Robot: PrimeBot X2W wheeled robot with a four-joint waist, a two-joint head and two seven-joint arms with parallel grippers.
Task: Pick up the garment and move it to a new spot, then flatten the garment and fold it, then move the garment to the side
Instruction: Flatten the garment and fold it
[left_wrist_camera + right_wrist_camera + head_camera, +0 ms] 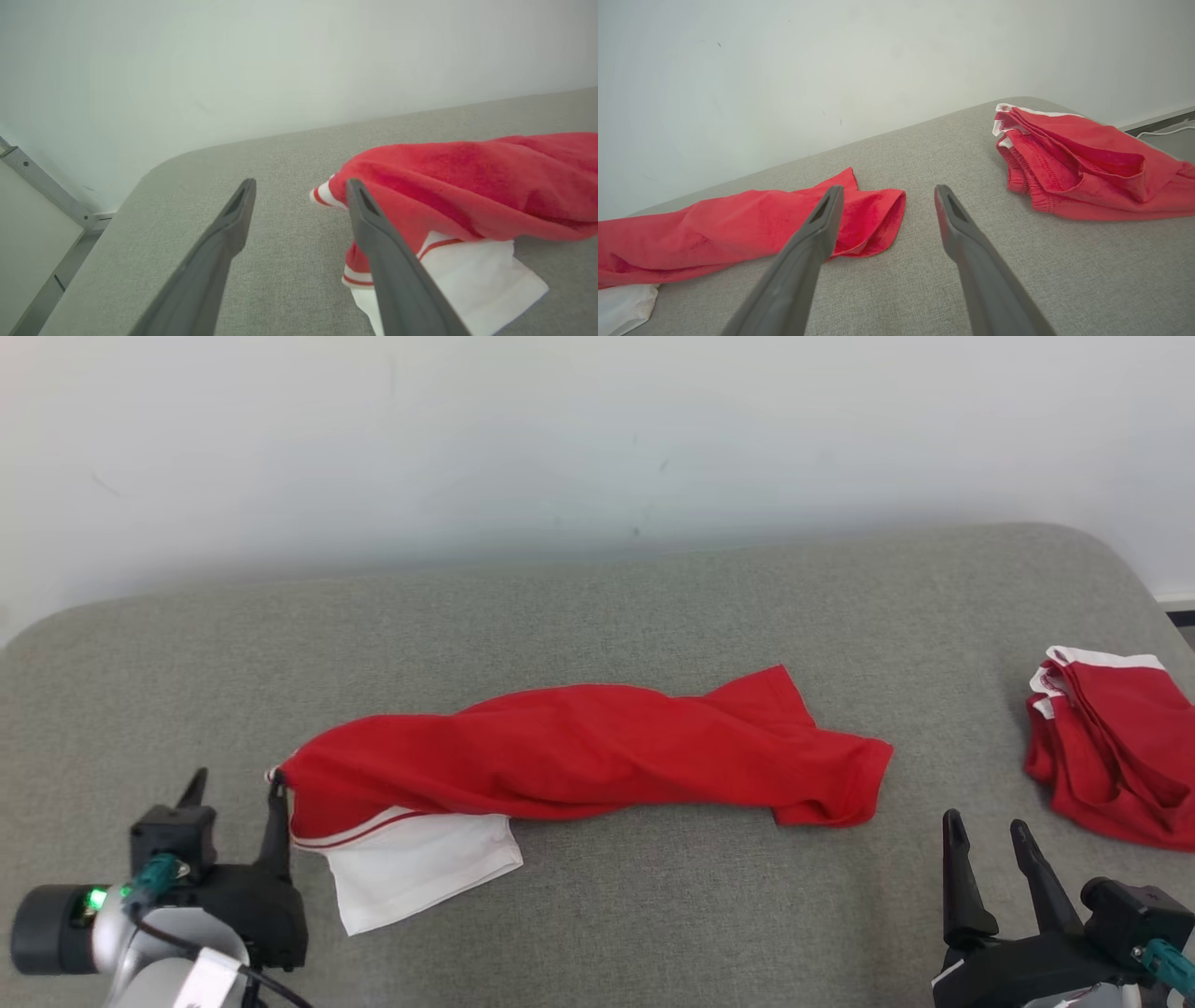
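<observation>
If pinched thru one layer only, risks dragging garment (579, 747) into worse twist; lying rope-like mid cushion (653, 915). L gripper (236, 786) apart at its left end, R gripper (985, 831) apart, empty.

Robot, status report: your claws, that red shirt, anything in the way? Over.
Left gripper open by garment, left end. Right gripper open, empty. Garment lies stretched and twisted, unfolded. Second red garment at far right, apart.

Garment (579, 747) on cushion (597, 616), one end just beside left gripper (238, 781), other end ahead-left of right gripper (984, 819), second garment (1111, 747) ahead-right.
</observation>
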